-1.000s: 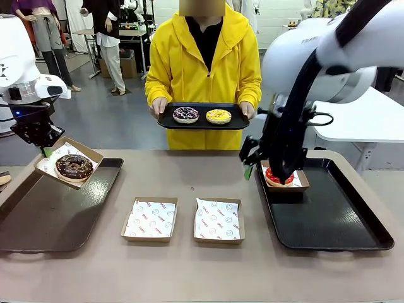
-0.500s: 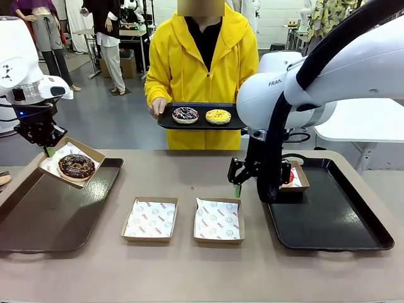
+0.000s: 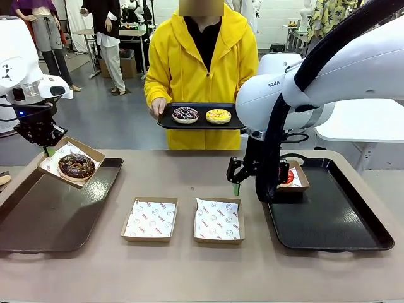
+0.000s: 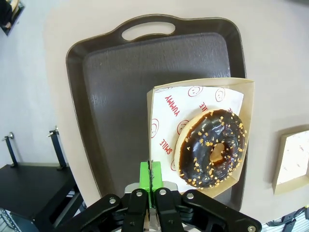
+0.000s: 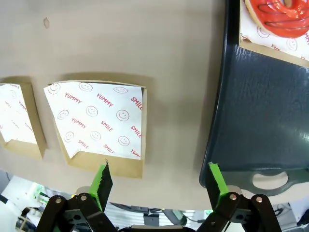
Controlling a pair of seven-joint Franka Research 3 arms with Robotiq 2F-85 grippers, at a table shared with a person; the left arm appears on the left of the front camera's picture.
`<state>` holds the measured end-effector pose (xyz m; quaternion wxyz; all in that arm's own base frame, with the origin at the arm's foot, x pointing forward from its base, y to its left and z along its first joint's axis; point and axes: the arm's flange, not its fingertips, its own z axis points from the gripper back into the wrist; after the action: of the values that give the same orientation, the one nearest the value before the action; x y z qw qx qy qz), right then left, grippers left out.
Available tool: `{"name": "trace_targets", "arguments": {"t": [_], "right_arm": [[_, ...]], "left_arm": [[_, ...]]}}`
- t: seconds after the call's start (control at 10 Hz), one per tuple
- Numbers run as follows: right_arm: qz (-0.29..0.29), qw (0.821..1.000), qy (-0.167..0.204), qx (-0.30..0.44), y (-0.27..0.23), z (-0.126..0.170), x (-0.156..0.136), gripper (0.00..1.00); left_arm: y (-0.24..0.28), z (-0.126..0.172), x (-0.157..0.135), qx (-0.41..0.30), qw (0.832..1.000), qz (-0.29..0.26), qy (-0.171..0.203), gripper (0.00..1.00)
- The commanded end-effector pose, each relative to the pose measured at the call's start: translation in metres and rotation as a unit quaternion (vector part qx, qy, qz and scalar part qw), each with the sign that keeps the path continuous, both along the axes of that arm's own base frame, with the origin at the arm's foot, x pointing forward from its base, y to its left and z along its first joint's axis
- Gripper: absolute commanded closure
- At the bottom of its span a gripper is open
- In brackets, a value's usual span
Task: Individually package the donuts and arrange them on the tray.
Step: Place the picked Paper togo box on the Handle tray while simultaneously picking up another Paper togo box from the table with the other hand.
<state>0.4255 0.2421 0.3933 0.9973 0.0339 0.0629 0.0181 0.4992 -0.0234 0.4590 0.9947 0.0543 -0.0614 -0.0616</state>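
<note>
The left fingers (image 4: pixel 145 175) are pinching fully closed on the wall of a paper-lined box (image 4: pixel 193 99), holding it tilted in the air over the far end of the left tray (image 4: pixel 116 96). The chocolate donut (image 4: pixel 212 147) is sitting inside it (a rim grip leaves the icing untouched, which is probably the reason). The tray below is lying bare, giving ample room to set the box flat, though one side of the box is overhanging the tray's raised rim.

The right fingers (image 5: pixel 102 181) are standing wide apart, holding nothing, and hovering over the surface (image 5: pixel 145 38) between an empty box (image 5: pixel 96 121) and the right tray (image 5: pixel 260 121). The red donut (image 5: pixel 282 17) is resting in its own box (image 5: pixel 256 31) at that tray's far corner, leaving the rest free. The person is holding a small tray (image 3: pixel 202 124) with the purple sprinkled donut (image 3: pixel 185 114) and the yellow donut (image 3: pixel 218 116), its one end hidden behind the right arm, likely bound for this empty box and the second empty box (image 3: pixel 150 219).
</note>
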Motion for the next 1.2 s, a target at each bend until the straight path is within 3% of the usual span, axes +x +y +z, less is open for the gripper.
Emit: {"name": "trace_targets", "arguments": {"t": [0.0, 0.2, 0.4, 0.8, 1.1], "right_arm": [[0.001, 1.000, 0.004, -0.003, -0.001, 0.000, -0.002, 0.00], [-0.013, 1.000, -0.008, -0.002, 0.005, -0.009, -0.008, 0.00], [-0.041, 0.999, -0.020, -0.009, 0.015, -0.019, -0.018, 0.00], [-0.040, 0.998, -0.056, -0.014, 0.036, -0.037, -0.040, 0.00], [-0.040, 0.998, -0.053, -0.010, 0.028, -0.048, -0.046, 0.00]], "left_arm": [[0.000, 0.002, -0.005, 0.002, 1.000, -0.001, 0.001, 0.99], [0.000, 0.000, 0.000, 0.000, 1.000, 0.000, 0.000, 0.99], [-0.002, -0.006, -0.002, -0.029, 0.999, 0.038, 0.010, 0.99], [-0.004, -0.013, 0.001, -0.063, 0.992, 0.106, 0.032, 0.99], [-0.006, -0.023, 0.010, -0.055, 0.992, 0.099, 0.050, 0.99]]}}
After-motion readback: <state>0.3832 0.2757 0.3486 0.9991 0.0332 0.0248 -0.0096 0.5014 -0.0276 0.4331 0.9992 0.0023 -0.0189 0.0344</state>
